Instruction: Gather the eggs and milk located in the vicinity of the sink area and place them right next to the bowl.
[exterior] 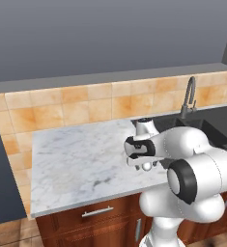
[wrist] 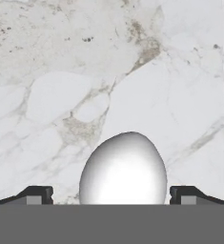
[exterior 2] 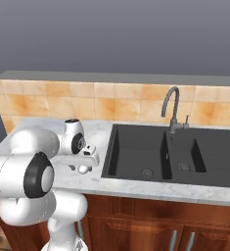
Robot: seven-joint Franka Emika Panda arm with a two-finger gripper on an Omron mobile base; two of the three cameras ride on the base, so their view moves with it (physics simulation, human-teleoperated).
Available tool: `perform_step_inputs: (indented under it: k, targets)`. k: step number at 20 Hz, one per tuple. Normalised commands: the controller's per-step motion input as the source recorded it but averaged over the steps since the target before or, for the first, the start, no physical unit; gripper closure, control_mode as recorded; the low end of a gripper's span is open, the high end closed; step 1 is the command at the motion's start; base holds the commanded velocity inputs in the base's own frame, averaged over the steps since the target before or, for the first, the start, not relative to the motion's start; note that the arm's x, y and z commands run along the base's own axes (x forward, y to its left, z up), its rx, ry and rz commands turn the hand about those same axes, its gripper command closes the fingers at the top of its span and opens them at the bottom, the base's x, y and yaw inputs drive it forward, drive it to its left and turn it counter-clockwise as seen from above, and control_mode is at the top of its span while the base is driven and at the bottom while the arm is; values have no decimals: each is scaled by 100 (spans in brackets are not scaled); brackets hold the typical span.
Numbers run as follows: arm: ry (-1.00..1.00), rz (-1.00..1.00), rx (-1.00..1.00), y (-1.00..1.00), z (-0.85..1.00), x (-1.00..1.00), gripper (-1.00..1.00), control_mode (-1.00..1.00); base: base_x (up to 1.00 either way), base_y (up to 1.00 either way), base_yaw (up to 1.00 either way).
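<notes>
Egg [wrist: 124, 169]: white, on marble tabletop [exterior: 76, 159] left of sink [exterior 2: 150, 154]. Gripper [wrist: 111, 194] straddles it, fingers [wrist: 37, 195] apart, evidently poised for grasping.

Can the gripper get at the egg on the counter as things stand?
Probably yes. In the hand view the egg lies on the marble counter between the open gripper fingertips, a clear gap on either side and nothing blocking it.

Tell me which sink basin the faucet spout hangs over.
The large left basin of the sink; the faucet curves left over it, away from the smaller right basins.
</notes>
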Motion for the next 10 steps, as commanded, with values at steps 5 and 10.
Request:
perform_step_inputs:
  k: [5, 10]
  targets:
    - [0, 0, 0, 0, -1, 0, 100, -100, 0, 0, 0]
    - [0, 0, 0, 0, 0, 0, 100, -100, 0, 0, 0]
